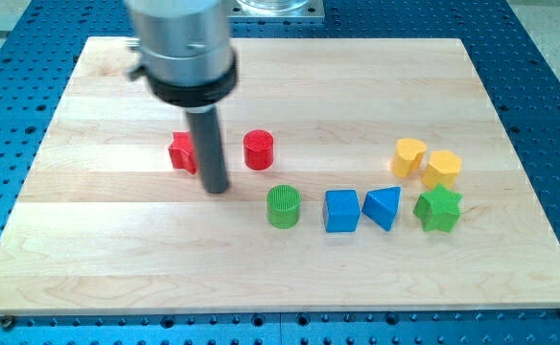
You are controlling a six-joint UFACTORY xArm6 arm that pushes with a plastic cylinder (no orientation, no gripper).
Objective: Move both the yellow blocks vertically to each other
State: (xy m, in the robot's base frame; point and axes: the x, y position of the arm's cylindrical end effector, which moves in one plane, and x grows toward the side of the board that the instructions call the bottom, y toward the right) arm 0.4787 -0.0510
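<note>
A dark rod hangs from a silver cylindrical mount over a pale wooden surface (pixel 88 249), and my tip (pixel 217 189) rests on the wood just to the view's right of a red block (pixel 182 152) of irregular shape, which the rod partly hides. The tool is a plain rod with nothing to open or close, and it has hold of nothing. A red cylinder (pixel 259 150) stands just beyond the rod on the view's right. Below and to the right of the tip sits a green cylinder (pixel 283 207), followed along a loose row by a blue cube (pixel 341 211) and a blue triangular block (pixel 384 207). The two yellow blocks lie well apart from the tip, near the view's right: a yellow heart-shaped block (pixel 408 156) and, touching it or nearly so on its lower right, a yellow hexagonal block (pixel 443 169). A green star-shaped block (pixel 438 209) sits just below the hexagonal one.
</note>
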